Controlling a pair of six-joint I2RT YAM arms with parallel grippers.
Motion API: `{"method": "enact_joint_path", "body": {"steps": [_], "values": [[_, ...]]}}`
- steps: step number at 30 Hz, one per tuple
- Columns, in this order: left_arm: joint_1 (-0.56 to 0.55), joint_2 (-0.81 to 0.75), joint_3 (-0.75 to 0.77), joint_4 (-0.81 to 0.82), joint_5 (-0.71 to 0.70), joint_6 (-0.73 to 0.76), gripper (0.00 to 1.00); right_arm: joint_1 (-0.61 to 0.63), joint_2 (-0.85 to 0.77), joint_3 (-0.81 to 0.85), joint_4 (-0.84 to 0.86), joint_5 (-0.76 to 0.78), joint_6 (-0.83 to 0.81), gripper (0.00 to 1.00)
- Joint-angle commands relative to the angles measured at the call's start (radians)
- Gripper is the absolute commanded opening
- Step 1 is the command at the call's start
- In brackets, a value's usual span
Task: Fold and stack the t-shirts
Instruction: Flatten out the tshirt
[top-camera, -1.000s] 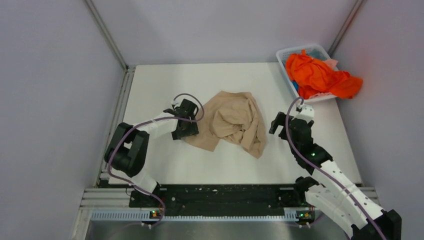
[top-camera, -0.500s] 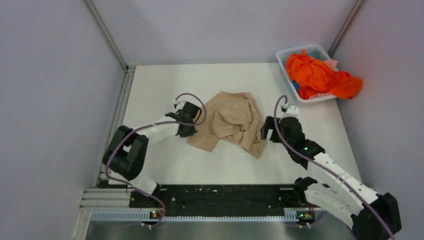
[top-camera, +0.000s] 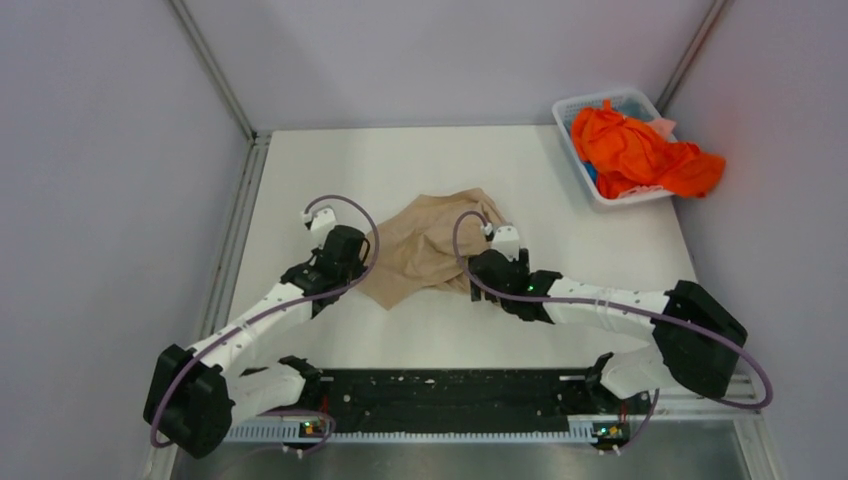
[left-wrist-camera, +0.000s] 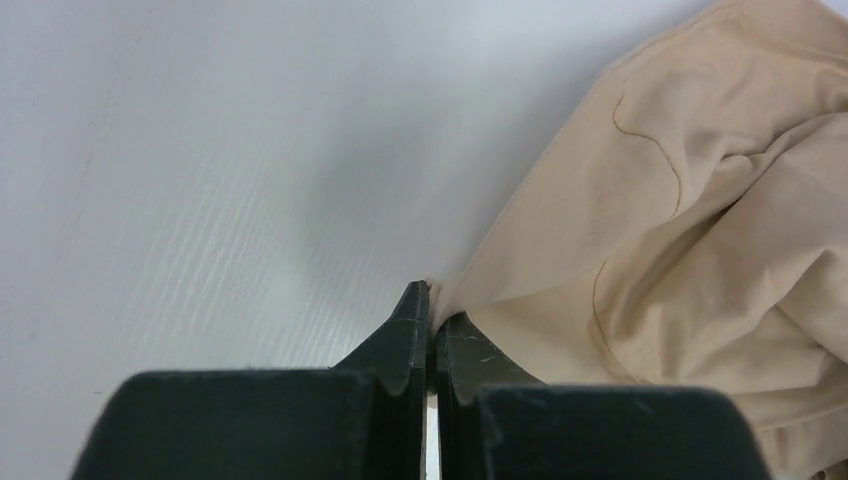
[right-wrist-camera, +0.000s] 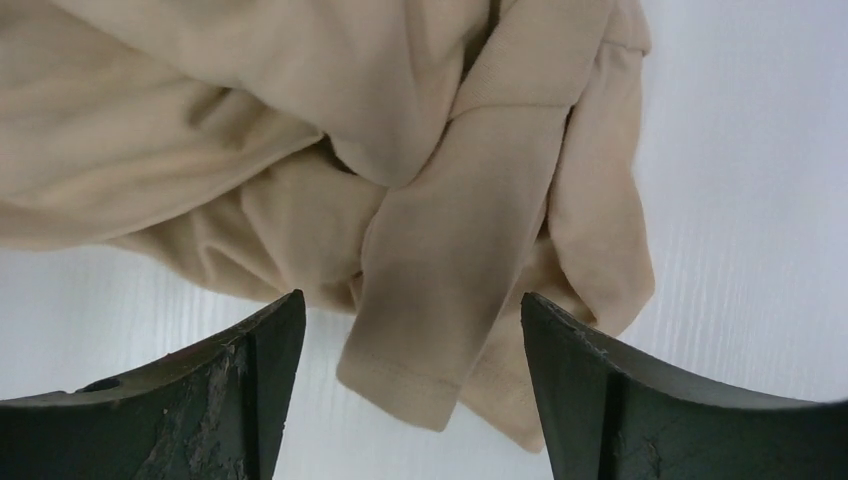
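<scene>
Left hand (left-wrist-camera: 432, 310) pinches beige shirt (left-wrist-camera: 680, 230) at 9 o'clock edge; right hand (right-wrist-camera: 410, 305) open astride 4 o'clock fold. Orange shirts (top-camera: 635, 150) (count unclear) hide most of basket (top-camera: 575, 105).

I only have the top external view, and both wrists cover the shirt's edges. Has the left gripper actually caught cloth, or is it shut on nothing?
Observer: The left wrist view shows the left gripper shut on an edge of the beige t-shirt, pinched right at the fingertips.
Operator: And the right one?
Observer: The right gripper is open, with one finger on each side of a hemmed sleeve and nothing clamped.
Operator: Is that sleeve lying flat?
Observer: Its hem end appears to rest on the white table, with crumpled layers of the same shirt beside it.
</scene>
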Motion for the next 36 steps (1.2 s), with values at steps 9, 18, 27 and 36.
{"method": "enact_joint_path", "body": {"steps": [9, 18, 27, 36], "values": [[-0.003, 0.017, 0.054, 0.007, -0.087, -0.014, 0.00, -0.060, 0.147, 0.131, -0.021, 0.250, 0.106, 0.11], [-0.001, -0.139, 0.276, 0.034, -0.287, 0.171, 0.00, -0.262, -0.244, 0.272, 0.028, 0.301, -0.196, 0.00], [0.000, -0.302, 0.500, 0.133, -0.371, 0.460, 0.00, -0.302, -0.376, 0.607, 0.103, 0.301, -0.574, 0.00], [-0.001, -0.487, 0.615, 0.135, -0.288, 0.546, 0.00, -0.303, -0.471, 0.889, 0.035, 0.083, -0.634, 0.00]]}}
